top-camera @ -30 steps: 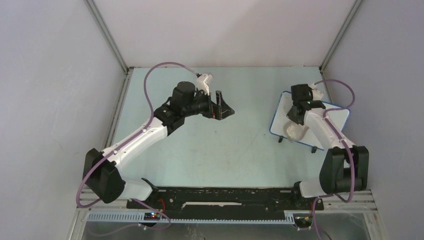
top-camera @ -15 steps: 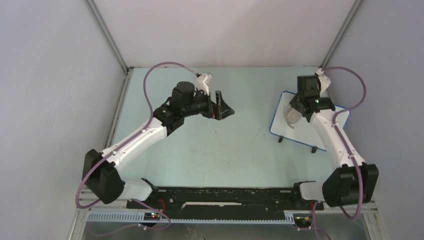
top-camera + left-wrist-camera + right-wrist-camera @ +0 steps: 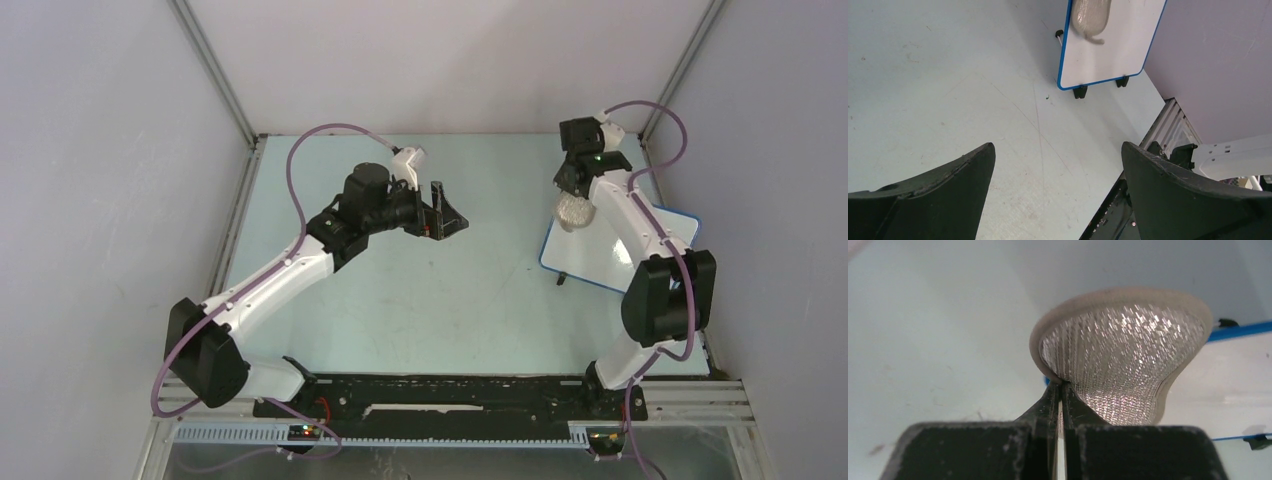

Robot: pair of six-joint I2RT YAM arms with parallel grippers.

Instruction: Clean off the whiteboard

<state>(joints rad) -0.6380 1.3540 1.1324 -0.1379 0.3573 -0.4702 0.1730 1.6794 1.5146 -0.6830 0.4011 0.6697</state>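
Observation:
The whiteboard, white with a blue rim and black feet, stands at the right of the table; I see no writing on its visible part. It also shows in the left wrist view and the right wrist view. My right gripper is shut on the edge of the grey-beige sponge pad, held at the board's far left corner. The sponge also appears in the left wrist view. My left gripper is open and empty above the table's middle, well left of the board.
Grey walls enclose the table on three sides, and the right wall stands just behind the board. The black base rail runs along the near edge. The right arm's forearm crosses over the board.
My right gripper has carried the sponge from the board's near middle up to its far left corner, with the wrist turning. The left arm has not moved.

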